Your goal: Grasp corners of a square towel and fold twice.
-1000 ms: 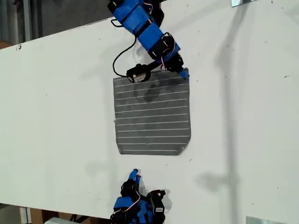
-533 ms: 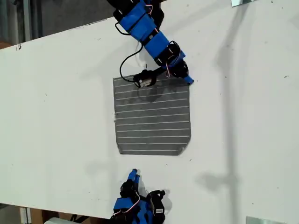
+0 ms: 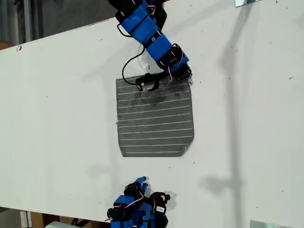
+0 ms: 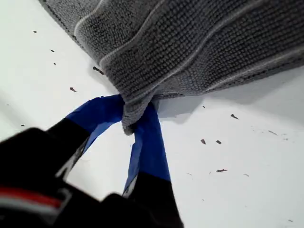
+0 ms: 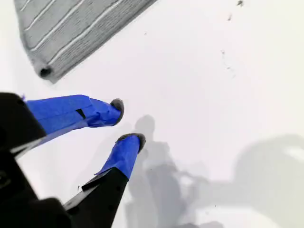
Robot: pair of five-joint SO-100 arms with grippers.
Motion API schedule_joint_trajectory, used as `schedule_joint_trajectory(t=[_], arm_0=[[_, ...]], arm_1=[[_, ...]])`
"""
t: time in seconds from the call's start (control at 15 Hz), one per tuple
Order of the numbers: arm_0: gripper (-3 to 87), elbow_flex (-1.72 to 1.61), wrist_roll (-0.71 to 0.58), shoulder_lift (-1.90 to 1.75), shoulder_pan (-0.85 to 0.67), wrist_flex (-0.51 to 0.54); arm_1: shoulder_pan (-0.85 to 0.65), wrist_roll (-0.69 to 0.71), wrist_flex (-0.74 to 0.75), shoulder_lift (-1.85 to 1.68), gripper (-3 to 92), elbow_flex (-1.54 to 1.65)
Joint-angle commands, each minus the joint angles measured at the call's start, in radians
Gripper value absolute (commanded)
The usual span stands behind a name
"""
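White table (image 3: pixel 57 118), towel (image 3: pixel 154 121) corner pinched.

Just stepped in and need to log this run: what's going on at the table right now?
Two blue arms are working on a grey striped towel that lies nearly flat on the white table. My first gripper, at the top of the exterior view, is shut on one corner of the towel, bunching it slightly. My second gripper, at the bottom of that view, is open above bare table, short of the towel's near edge and touching nothing. No fold has been made yet.
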State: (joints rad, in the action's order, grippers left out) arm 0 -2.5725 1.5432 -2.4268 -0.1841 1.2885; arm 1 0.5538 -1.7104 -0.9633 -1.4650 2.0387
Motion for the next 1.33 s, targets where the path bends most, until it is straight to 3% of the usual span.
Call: schedule_joint_trajectory(t=[0.0,0.4,0.73,1.0,1.27], arm_0=[[11.7,0.416,0.035,0.316,0.176,0.052],[18.7,0.996,0.106,1.008,0.489,0.009],[19.2,1.262,0.072,1.238,0.515,0.028],[18.9,1.565,0.041,1.399,0.509,0.166],[18.7,1.615,0.083,1.471,0.538,0.172]], arm_1=[[-0.008,0.008,0.008,-0.003,-0.1,-0.002],[0.012,0.002,0.028,0.008,-0.1,0.008],[0.017,0.002,0.046,0.012,-0.1,0.012],[0.018,0.002,0.046,0.012,-0.1,0.012],[0.018,0.002,0.049,0.012,-0.1,0.012]])
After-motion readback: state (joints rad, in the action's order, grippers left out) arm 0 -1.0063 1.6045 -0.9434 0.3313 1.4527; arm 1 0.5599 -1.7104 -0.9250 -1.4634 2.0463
